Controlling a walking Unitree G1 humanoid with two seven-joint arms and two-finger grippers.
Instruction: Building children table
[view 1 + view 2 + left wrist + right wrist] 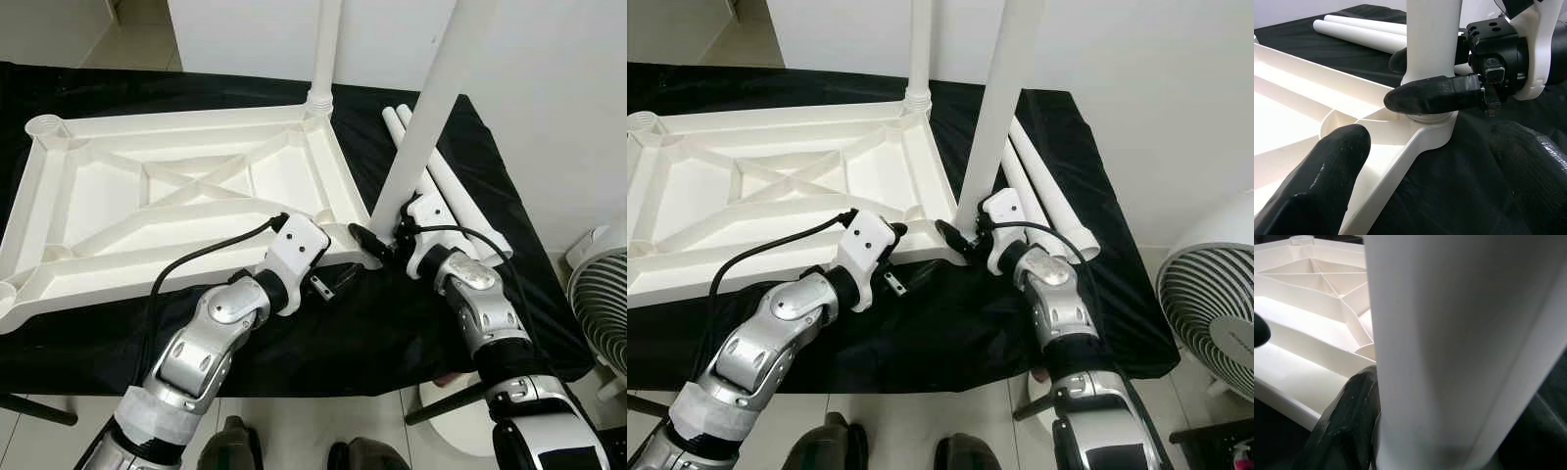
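Leg-fitting step in hand; the white tabletop (176, 211) lies upside down on the black-draped worktop (392, 333), left of centre; the right gripper (377, 245) has its fingers clamped around the base of a leg (431, 108) at the near-right corner socket; the left gripper (338, 284) hovers beside that corner, fingers spread, holding nothing; spare legs (460, 196) lie at right; next, I judge, turn the leg to screw it into the socket.

Upturned tabletop (176, 196) lies on the cloth (392, 333), loose legs (460, 196) right of it.
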